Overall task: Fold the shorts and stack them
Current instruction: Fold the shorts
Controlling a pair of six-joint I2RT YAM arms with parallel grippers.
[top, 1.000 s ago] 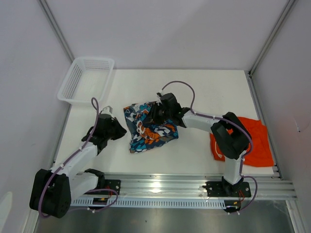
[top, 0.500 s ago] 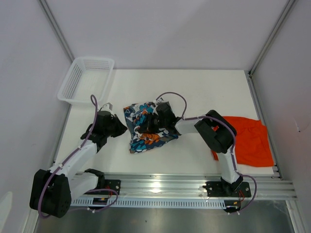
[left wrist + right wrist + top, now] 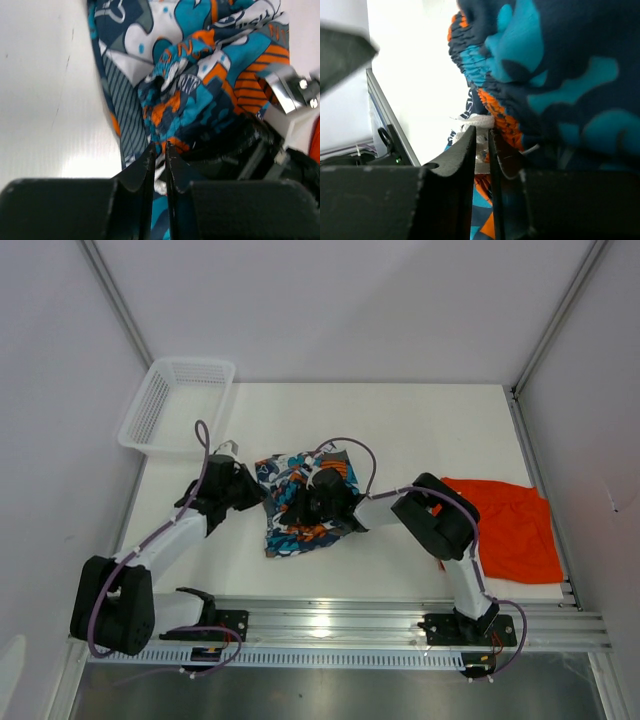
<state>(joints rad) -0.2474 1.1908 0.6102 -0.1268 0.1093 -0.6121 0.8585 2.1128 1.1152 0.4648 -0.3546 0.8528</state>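
The printed shorts [image 3: 290, 532] lie bunched in the middle of the surface [image 3: 420, 430]. The left hand [image 3: 159, 148] is shut and empty just above their left edge. The right hand [image 3: 481, 131], fingers nearly together, nips their gathered waistband [image 3: 496, 109]. The orange shorts [image 3: 512, 530] lie spread out near the right edge, well apart.

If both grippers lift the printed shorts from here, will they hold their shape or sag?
Probably sag: the printed shorts lie crumpled in soft folds, so they look floppy. Likely light, since the right gripper pinches only a thin edge. The bunched middle may hang unevenly between them.
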